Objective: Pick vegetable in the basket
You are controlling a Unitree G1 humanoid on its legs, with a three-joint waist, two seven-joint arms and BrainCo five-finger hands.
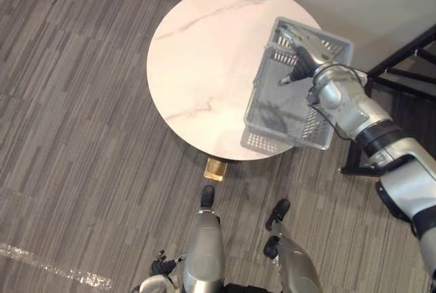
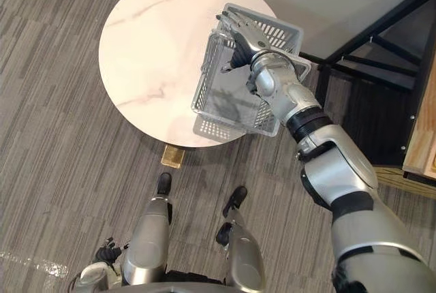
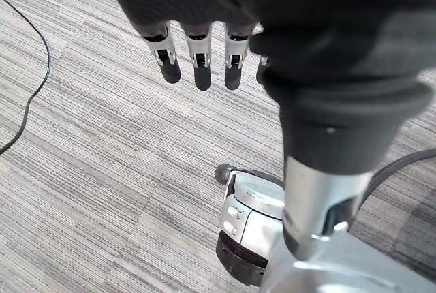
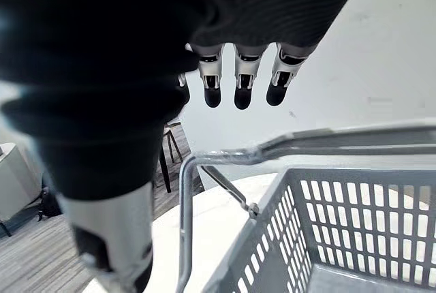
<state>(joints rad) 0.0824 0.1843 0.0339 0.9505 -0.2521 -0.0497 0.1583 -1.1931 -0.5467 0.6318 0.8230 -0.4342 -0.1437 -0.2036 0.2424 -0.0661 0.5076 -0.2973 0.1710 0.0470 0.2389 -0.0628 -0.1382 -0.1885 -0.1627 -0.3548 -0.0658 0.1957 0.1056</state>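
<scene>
The basket (image 1: 272, 144) is standing at the right edge of the table (image 1: 197, 54), partly overhanging it. The right hand (image 1: 306, 51) is being held open above it, with the handle (image 4: 306, 142) lying just beneath, crosswise to the straight fingers. The left hand (image 3: 201, 54) is being hung open, well apart.

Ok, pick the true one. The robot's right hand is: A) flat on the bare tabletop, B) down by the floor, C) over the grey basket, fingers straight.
C: the right hand hovers above the grey basket at the round table's edge, its fingers straight and holding nothing.
</scene>
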